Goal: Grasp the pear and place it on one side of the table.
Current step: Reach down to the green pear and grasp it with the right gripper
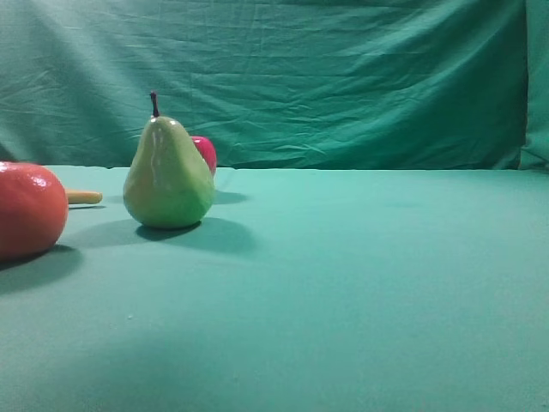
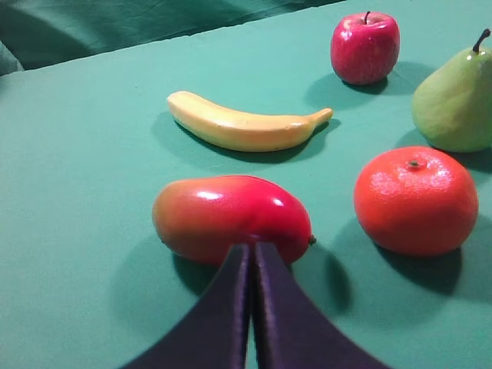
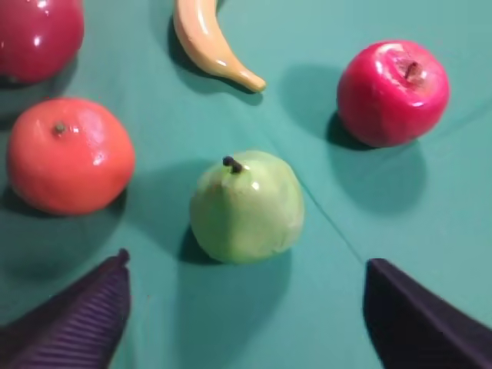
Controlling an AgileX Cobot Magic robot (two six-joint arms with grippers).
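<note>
One pear (image 1: 168, 174) stands upright on the desk (image 1: 343, 283) at the left in the high view, apple (image 1: 206, 152) just behind, orange (image 1: 30, 209) near. Left wrist: left fingers (image 2: 252, 265) pressed together, empty, over a mango (image 2: 231, 217); the pear sits far right. Right wrist: right fingers (image 3: 242, 307) spread wide, empty, straddling the pear from above. It looks glossy, rigid, probably light and slippery; gripping across the wide belly seems safest.

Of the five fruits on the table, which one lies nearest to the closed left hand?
The red mango. It lies directly at the tips of the closed left hand, while the banana, orange, apple and pear all sit farther away.
</note>
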